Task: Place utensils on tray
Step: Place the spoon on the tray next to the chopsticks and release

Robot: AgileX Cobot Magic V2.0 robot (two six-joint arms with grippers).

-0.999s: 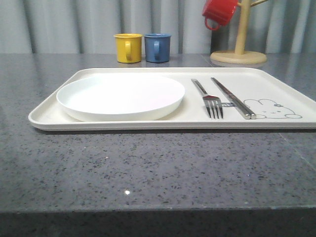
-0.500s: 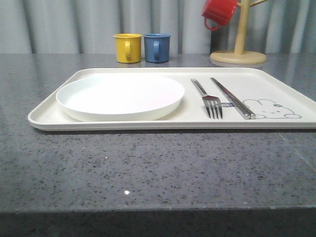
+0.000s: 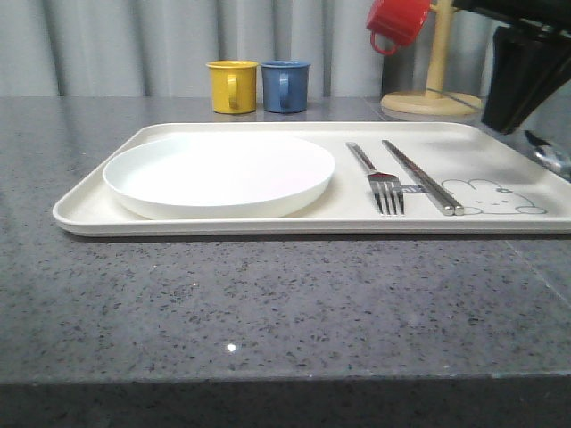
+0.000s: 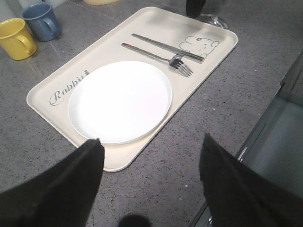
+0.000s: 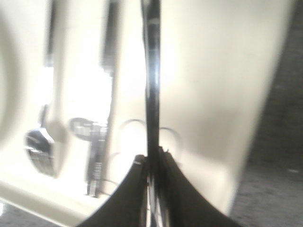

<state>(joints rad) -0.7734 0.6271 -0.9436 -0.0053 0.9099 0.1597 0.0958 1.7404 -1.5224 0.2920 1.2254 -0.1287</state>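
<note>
Newly arrived at the tray's (image 3: 268, 223) right edge, the right gripper (image 5: 154, 163) clamps the spoon (image 5: 152, 85) above it.

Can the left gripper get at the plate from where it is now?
Probably yes: the left gripper hangs open back from the plate's near edge, with nothing between them.

Front view: the tray (image 3: 89, 209) lies on the table (image 3: 268, 312), bearing the plate (image 3: 219, 174) on its left half and, to the right, the fork (image 3: 379, 178) with the chopsticks (image 3: 421, 176) just beside it on the right, both running front to back. Behind the tray stand two mugs (image 3: 257, 86) side by side at left and a mug stand (image 3: 434, 94) at right. The right gripper (image 3: 517, 85) is above the tray's far right corner, with a spoon (image 3: 549, 153) below it at the tray's right edge.
</note>
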